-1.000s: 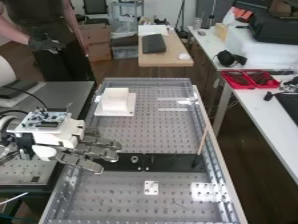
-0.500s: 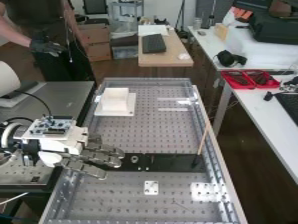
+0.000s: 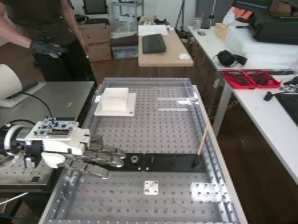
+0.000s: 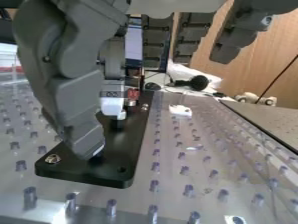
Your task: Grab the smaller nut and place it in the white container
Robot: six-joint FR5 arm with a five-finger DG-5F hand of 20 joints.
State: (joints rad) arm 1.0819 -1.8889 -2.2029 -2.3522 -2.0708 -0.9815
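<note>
In the high view the room behind holds a pale wooden desk [image 3: 166, 55] with a dark keyboard on it, and a long white table [image 3: 256, 105] carrying red trays [image 3: 247, 79] runs along the right. The bench is a grey perforated metal plate [image 3: 140, 135] in a metal frame. The white block-shaped container with a flat white base [image 3: 116, 106] sits on the far left part of it. Nearer, a flat black bar [image 3: 169, 162] lies across the plate, with the bearing [image 3: 134, 159] standing on it. A thin wooden stick [image 3: 203, 137] slants up at the bar's right end, and a small white plate with holes [image 3: 151, 187] lies on the near side. The dark grey hand [image 3: 103, 156] is over the bar's left part, left of the bearing, its fingers extended and a little apart.

In the wrist view the hand [image 4: 70, 85] hangs over the bar, fingers spread and fairly straight, with the thumb [image 4: 83, 132] low over the bar's left end. Beside the thumb, on that end, is a small round metal part [image 4: 52, 158]; whether it is the smaller nut I cannot tell for certain. Black headphones [image 4: 198, 82] lie in the background.
</note>
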